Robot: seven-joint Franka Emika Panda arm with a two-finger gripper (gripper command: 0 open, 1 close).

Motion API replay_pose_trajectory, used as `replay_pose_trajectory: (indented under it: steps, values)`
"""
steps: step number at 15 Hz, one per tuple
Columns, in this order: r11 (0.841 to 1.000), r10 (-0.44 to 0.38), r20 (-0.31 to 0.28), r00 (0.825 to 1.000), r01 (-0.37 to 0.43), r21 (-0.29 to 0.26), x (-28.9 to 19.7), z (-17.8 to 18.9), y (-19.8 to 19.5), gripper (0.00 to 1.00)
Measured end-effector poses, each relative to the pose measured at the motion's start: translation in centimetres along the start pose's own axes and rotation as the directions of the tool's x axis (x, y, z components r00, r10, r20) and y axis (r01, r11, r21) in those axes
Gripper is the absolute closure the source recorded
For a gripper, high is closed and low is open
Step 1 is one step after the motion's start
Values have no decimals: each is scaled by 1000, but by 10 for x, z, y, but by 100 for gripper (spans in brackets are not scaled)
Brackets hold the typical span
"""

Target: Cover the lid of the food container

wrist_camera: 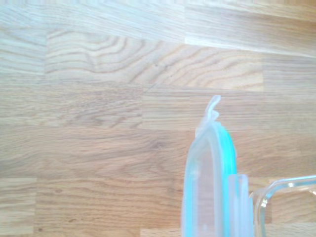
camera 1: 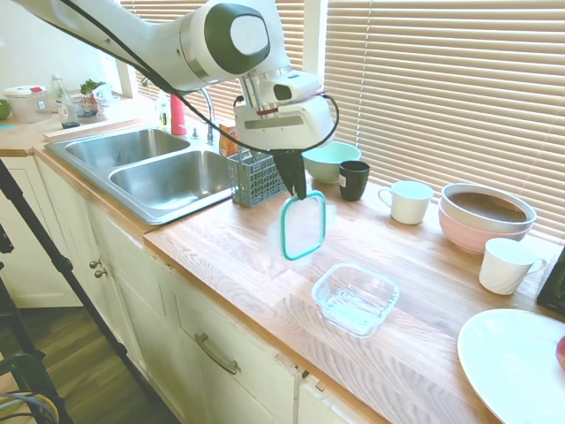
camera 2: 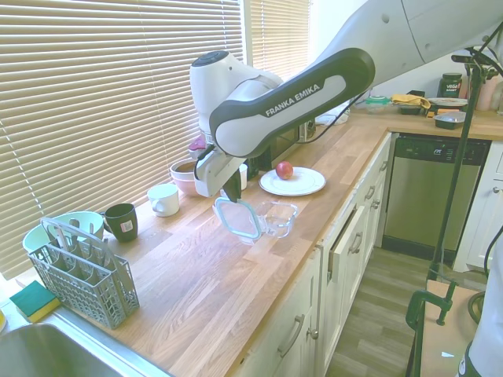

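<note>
- The gripper (camera 1: 296,189) hangs over the wooden bench (camera 1: 238,256), its fingers clamped on the top edge of the lid (camera 1: 303,226).
- The lid hangs upright in the air, edge down, its teal rim plain to see and its clear snap tabs sticking out at the sides; it touches nothing but the fingers.
- In the second exterior view the lid (camera 2: 238,217) is tilted a little and sits just beside the food container (camera 2: 277,217), on the side nearer the cutlery basket (camera 2: 82,277).
- The food container (camera 1: 355,298) stands open on the bench, near the front edge, lower than the lid and apart from it.
- The wrist view shows the lid (wrist_camera: 210,187) edge-on over the wood grain, with a corner of the food container (wrist_camera: 284,197) beside it.
- Behind the lid, along the blinds, stand a round teal bowl (camera 1: 330,161), a black mug (camera 1: 354,179) and a white mug (camera 1: 409,201).
- Further along are a pink bowl (camera 1: 485,223) with another bowl nested in it, and a second white cup (camera 1: 508,265).
- A big white plate (camera 2: 292,181) carries a red apple (camera 2: 284,170).
- The steel sink (camera 1: 150,168) lies at the far end of the bench.
</note>
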State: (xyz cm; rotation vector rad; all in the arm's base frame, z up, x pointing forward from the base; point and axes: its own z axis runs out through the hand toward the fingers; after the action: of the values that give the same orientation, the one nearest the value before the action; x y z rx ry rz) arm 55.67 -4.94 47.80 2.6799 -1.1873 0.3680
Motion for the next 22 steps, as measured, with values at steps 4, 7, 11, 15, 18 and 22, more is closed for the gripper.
replay_pose_trajectory:
  steps: [4,7,11,15,18,22]
  values:
    - [1000,-13,-3,1000,13,26,10,-8,12,100]
    - [999,-30,-6,1000,30,43,13,-17,20,100]
    - [997,-49,3,999,49,55,18,-20,38,100]
    - [995,-70,10,997,69,67,19,-22,42,100]
    - [995,-77,9,997,76,69,20,-23,44,100]
    - [994,-76,21,997,74,85,25,-24,51,100]
